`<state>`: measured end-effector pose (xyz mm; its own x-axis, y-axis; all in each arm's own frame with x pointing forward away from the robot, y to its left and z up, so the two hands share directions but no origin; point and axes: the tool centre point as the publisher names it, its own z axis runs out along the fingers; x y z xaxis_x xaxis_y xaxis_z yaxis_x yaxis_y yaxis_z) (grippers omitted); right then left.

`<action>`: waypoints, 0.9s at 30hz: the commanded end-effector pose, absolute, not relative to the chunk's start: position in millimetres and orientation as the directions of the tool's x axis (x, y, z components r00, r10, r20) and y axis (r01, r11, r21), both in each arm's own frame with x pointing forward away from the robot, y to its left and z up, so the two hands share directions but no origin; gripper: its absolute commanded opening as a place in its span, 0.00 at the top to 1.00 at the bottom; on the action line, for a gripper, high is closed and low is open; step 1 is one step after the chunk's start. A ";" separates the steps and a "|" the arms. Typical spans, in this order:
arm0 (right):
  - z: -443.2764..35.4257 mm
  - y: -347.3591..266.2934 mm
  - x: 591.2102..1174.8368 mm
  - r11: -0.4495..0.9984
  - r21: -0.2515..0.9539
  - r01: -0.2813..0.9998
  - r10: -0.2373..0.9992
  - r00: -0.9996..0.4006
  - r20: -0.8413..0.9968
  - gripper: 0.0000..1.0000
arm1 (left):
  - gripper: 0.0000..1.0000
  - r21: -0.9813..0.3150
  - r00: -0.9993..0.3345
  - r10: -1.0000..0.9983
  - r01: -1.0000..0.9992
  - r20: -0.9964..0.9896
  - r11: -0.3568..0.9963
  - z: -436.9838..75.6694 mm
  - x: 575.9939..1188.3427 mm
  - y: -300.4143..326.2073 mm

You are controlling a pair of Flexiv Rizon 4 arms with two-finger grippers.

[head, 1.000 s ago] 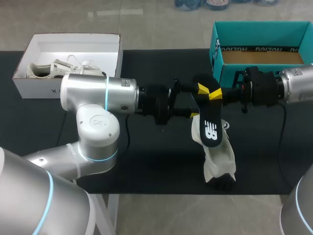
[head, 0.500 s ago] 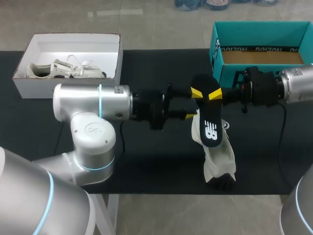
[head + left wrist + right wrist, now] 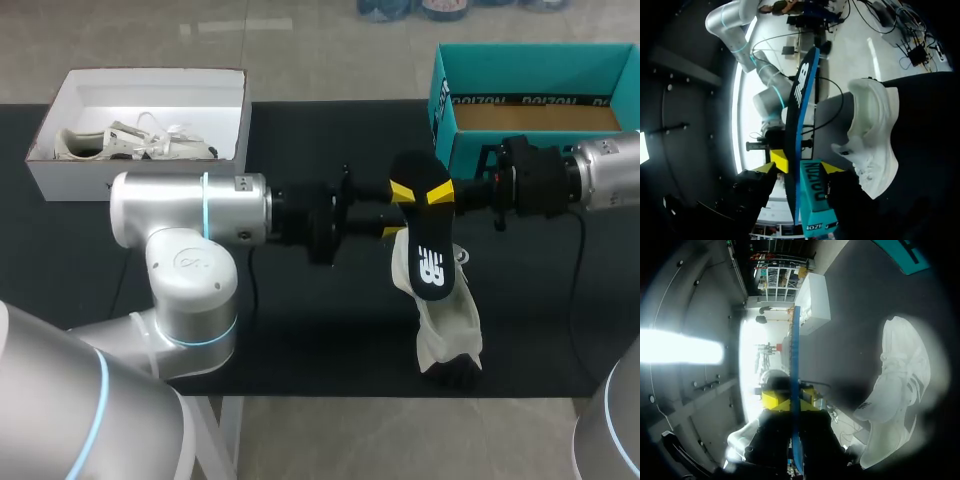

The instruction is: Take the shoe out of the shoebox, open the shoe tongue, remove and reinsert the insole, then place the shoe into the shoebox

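While my right gripper pinches the insole tight, my left gripper stands spread around it. Beneath, the white shoe lies by the front edge of the table.

Looks like matt black foam on the insole, smoother where the white print sits. Reads as soft, dull white cloth on the shoe. Got to be cardboard for both boxes: teal shoebox slightly glossy outside and raw brown inside, white box plain matt. Satin-smooth silver shell on the left arm. Matt black covering over the table.
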<state>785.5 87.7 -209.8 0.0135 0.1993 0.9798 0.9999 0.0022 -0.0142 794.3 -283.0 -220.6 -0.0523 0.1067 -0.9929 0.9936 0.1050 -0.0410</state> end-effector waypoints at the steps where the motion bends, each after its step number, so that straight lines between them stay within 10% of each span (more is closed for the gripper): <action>1: -209.7 88.2 785.0 0.000 -0.015 1.000 0.201 0.014 0.980 1.00 | 0.53 -0.034 -0.044 0.098 0.994 -0.994 0.104 -221.1 798.2 -289.4; 9: -209.7 88.2 785.0 0.000 -0.015 1.000 0.201 0.014 0.980 1.00 | 1.00 -0.028 -0.037 0.099 0.995 -0.994 0.095 -221.7 795.3 -294.5; 21: -209.7 88.2 785.0 0.000 -0.015 1.000 0.201 0.014 0.980 1.00 | 1.00 -0.043 -0.057 0.114 0.992 -0.992 0.122 -216.7 790.0 -292.5; 22: -209.7 88.2 785.0 0.000 -0.015 1.000 0.201 0.014 0.980 0.60 | 1.00 -0.045 -0.060 0.115 0.991 -0.992 0.123 -215.9 789.5 -291.4; 23: -209.7 88.2 785.0 0.000 -0.015 1.000 0.201 0.014 0.980 0.00 | 1.00 -0.048 -0.063 0.117 0.991 -0.991 0.126 -215.1 788.5 -290.1; 27: -207.2 78.5 785.8 -0.017 -0.004 1.000 0.212 0.008 0.977 0.00 | 1.00 -0.059 -0.077 0.127 0.989 -0.989 0.134 -213.8 785.1 -283.9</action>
<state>785.7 87.5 -209.9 0.0133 0.1995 0.9798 0.9999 0.0018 -0.0140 790.1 -289.4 -216.2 -0.0702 0.1143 -0.9910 0.9903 0.1273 -0.0555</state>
